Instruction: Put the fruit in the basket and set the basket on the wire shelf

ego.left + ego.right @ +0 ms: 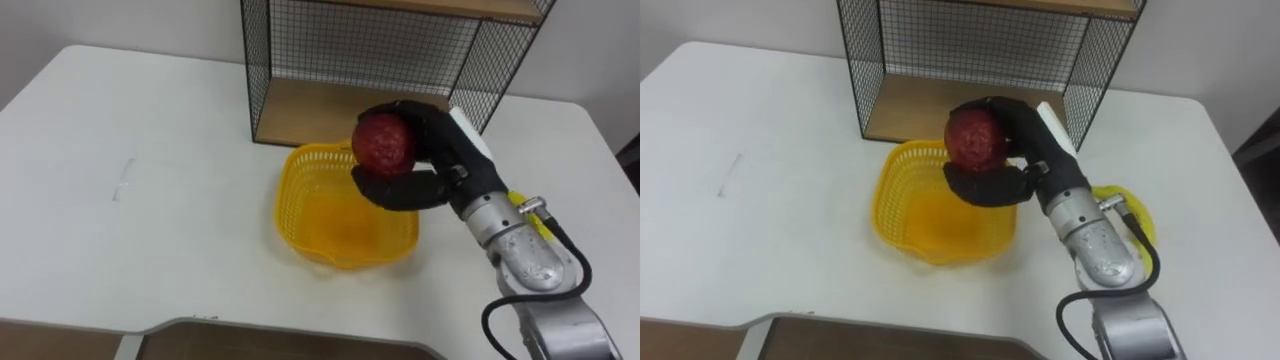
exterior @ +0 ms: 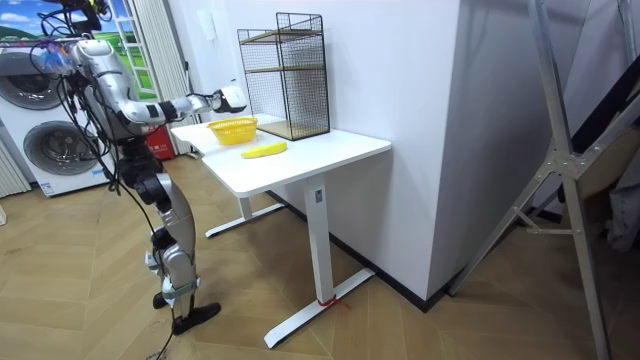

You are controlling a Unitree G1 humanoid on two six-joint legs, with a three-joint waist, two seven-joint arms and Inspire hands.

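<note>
My right hand (image 1: 425,160) (image 1: 1015,150) is curled round a dark red round fruit (image 1: 384,143) (image 1: 975,141) and holds it above the far right part of the yellow plastic basket (image 1: 330,225) (image 1: 925,225). The basket stands on the white table (image 1: 150,190) just in front of the black wire shelf (image 1: 380,60) (image 1: 970,60), and I see nothing inside it. A banana (image 1: 1137,215) (image 2: 264,150) lies on the table to the right of the basket, partly behind my forearm. In the room view I stand at the table's long front side with my right hand (image 2: 226,99) stretched over the basket (image 2: 232,129).
The wire shelf (image 2: 285,75) has a wooden bottom board and an upper wooden board, its front open toward me. The table's left half is bare. Washing machines (image 2: 45,140) stand behind me in the room view.
</note>
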